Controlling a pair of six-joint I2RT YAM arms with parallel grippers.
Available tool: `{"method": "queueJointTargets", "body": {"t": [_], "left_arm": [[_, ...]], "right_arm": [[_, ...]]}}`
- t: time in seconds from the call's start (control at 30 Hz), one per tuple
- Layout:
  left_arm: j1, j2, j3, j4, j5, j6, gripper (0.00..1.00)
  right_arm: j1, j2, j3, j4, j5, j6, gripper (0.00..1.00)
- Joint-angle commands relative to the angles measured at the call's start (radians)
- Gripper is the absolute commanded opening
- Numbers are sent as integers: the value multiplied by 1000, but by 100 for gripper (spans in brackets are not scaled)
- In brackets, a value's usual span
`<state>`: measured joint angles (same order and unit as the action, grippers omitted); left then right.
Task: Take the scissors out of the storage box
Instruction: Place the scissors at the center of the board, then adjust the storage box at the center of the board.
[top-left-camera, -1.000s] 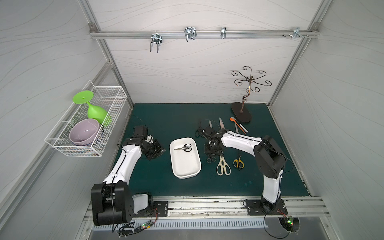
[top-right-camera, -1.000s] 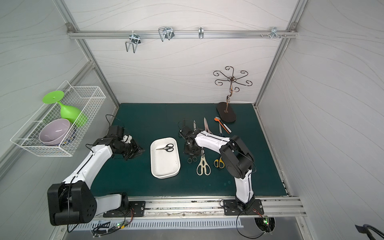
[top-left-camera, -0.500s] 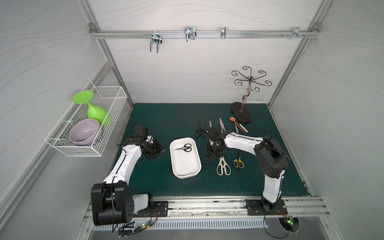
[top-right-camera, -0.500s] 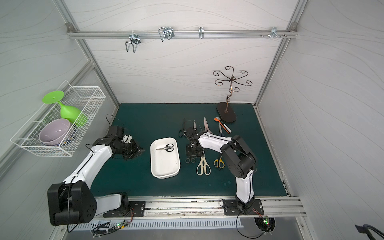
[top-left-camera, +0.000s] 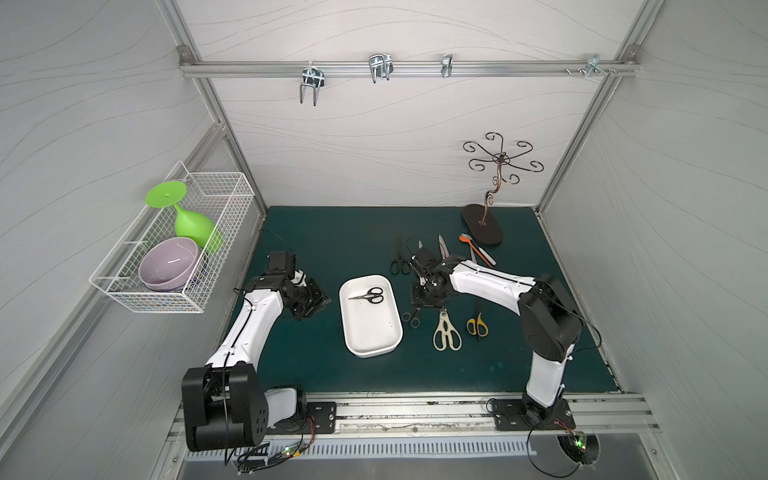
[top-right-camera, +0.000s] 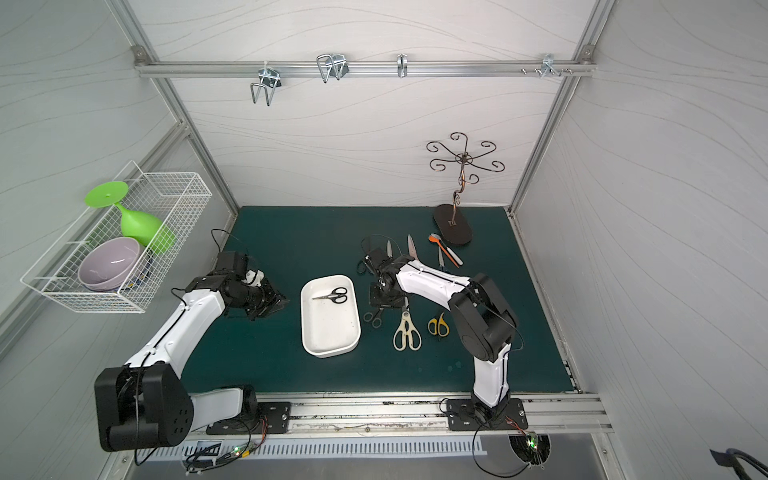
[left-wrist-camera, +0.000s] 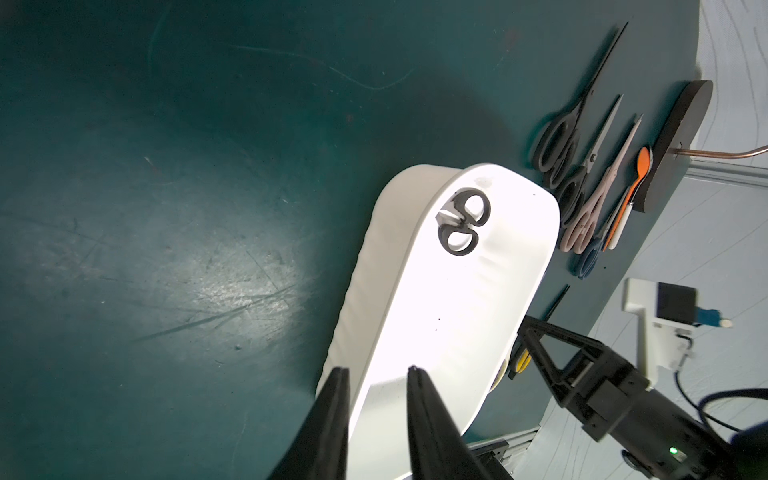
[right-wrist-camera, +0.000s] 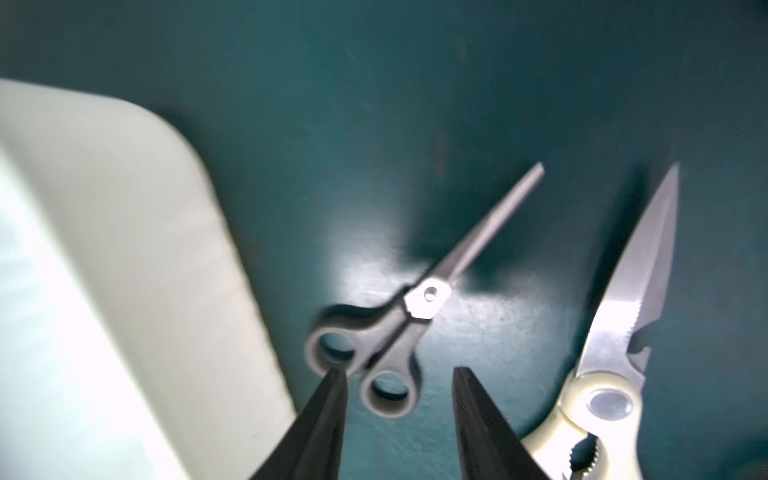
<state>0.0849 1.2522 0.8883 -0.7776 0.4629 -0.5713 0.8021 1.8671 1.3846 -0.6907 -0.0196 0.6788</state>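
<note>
The white storage box (top-left-camera: 388, 336) (top-right-camera: 316, 340) lies mid-mat with one small black-handled pair of scissors (top-left-camera: 368, 296) (top-right-camera: 332, 296) (left-wrist-camera: 588, 224) in its far end. Right of the box, my right gripper (top-left-camera: 424, 305) (top-right-camera: 384, 301) (right-wrist-camera: 398, 372) hangs open and empty just above another small grey pair (top-left-camera: 410, 318) (right-wrist-camera: 374, 357) that rests on the mat. A cream-handled pair (top-left-camera: 446, 332) (right-wrist-camera: 602, 399) and a yellow pair (top-left-camera: 477, 326) lie beside it. My left gripper (top-left-camera: 322, 301) (top-right-camera: 278, 301) (left-wrist-camera: 376, 370) is left of the box, slightly open, holding nothing.
More scissors (top-left-camera: 400, 262) and the orange and white spoons (top-left-camera: 478, 253) lie at the back, near a black-based metal stand (top-left-camera: 482, 226). A white wire basket (top-left-camera: 195, 305) with a green glass and a purple bowl hangs on the left wall.
My right gripper has shifted slightly toward the back over the small grey pair on the mat. The left arm has not moved.
</note>
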Motion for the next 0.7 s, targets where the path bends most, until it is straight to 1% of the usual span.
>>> {"method": "queueJointTargets", "body": {"t": [0.0,0.03,0.3,0.43,0.6,0.67], "left_arm": [[-1,-15,-3,14,-6,18,28],[-1,-13,-4,14,-7,20,28],[-1,-12,-3,8,-1,21,28],[5,-15,1,-1,-1,30,28],[51,-18,19,-26,-1,58,28],[56,-12,29,-29,-3,66,28]], "right_arm": [[45,-16,77,-76,21,-67,46],[55,-13,91,-76,20,-68,46],[71,11,104,32,-110,-54,49],[87,58,142,14,-114,-58,49],[87,75,127,15,-123,-47,48],[87,77,117,19,-129,-42,48]]}}
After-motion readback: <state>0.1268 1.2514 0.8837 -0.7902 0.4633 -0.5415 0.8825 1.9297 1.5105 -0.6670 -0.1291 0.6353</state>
